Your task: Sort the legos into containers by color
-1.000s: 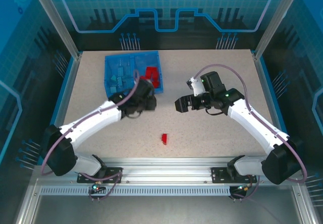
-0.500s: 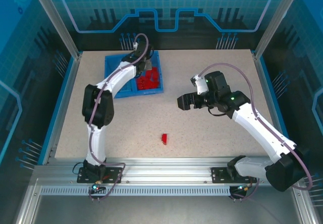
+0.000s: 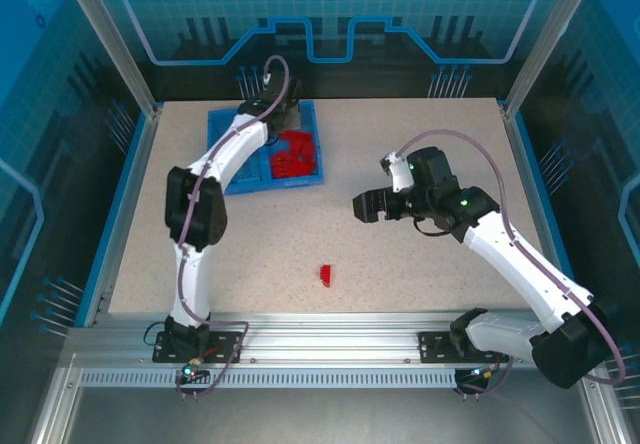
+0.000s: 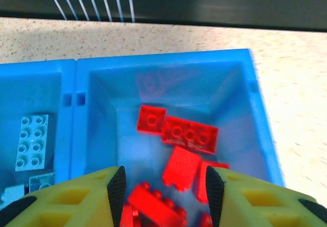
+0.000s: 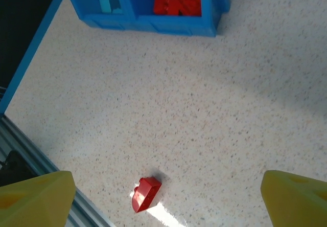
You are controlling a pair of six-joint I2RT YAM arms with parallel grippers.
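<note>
Legos of bright red studded plastic (image 4: 189, 135) lie heaped in the right-hand compartment of the shallow blue plastic tray (image 4: 260, 119), directly beneath our left gripper (image 4: 164, 186). Its yellow fingers (image 4: 255, 196) with their black pads (image 4: 116, 186) stand apart with a clear gap. One red brick shows low in that gap, lying on the heap, and we see nothing pinched between the pads. Across the tray's middle wall (image 4: 74, 119), the left-hand compartment holds a light blue studded brick (image 4: 33, 142), with further light blue pieces at its near corner, partly hidden by our finger. Our left arm reaches over the tray from its near side, so the gripper hangs above the tray's far half. Our right gripper (image 3: 365, 207) hovers over the speckled beige table (image 3: 420, 144), off to the right of the tray and apart from it, jaws spread wide and holding nothing. One small red brick (image 3: 326, 276) lies alone on the table, well apart from the tray on its near side and a little to its right, towards the arm bases. In the right wrist view it sits on the bare surface between our two spread yellow fingertips.
</note>
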